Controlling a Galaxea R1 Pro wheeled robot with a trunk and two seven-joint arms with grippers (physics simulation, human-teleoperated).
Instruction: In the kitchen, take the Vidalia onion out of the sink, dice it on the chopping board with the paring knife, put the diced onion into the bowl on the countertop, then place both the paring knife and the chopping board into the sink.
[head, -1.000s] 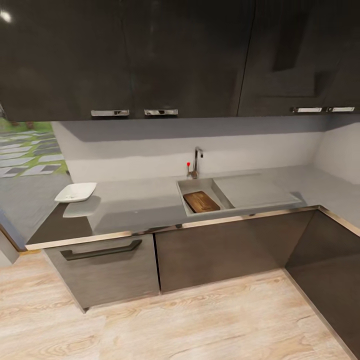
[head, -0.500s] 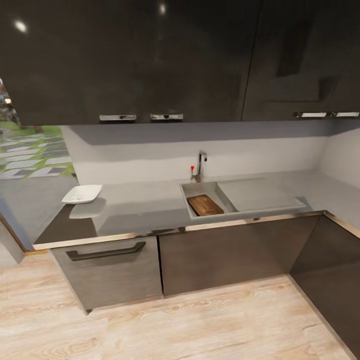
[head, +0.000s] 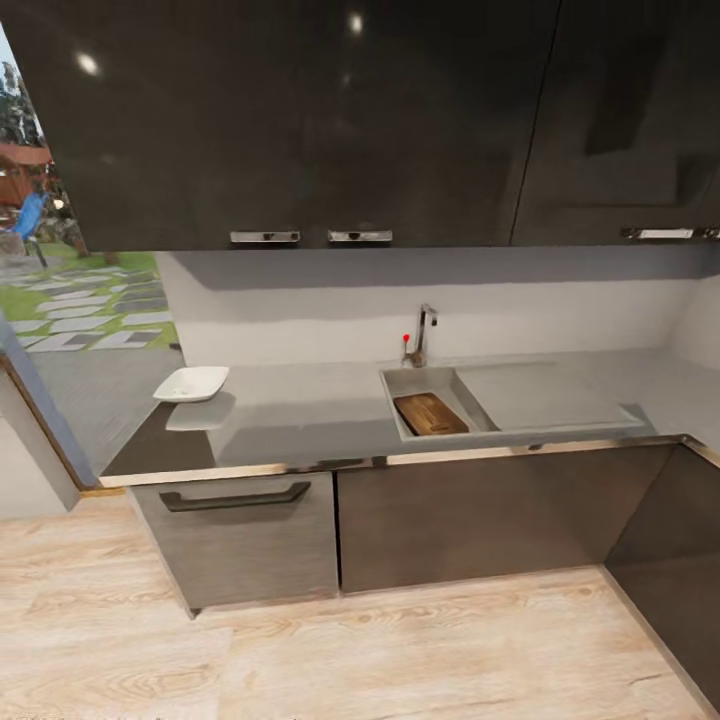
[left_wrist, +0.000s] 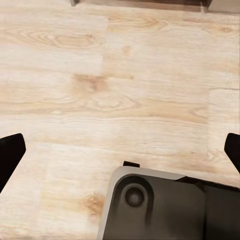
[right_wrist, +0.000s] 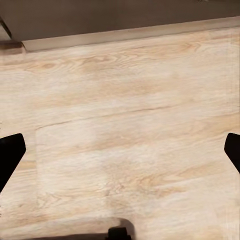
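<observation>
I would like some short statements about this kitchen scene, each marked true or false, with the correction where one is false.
1. The chopping board lies inside the sink. True.
2. The bowl stands on the countertop, to the left of the sink in the head view. True.
3. The bowl holds the board. False: the bowl and board are apart, and the board is in the sink.
4. The left gripper is shut on a knife. False: its fingers are spread wide over the wooden floor with nothing between them.
5. The right gripper is open above the floor. True.
</observation>
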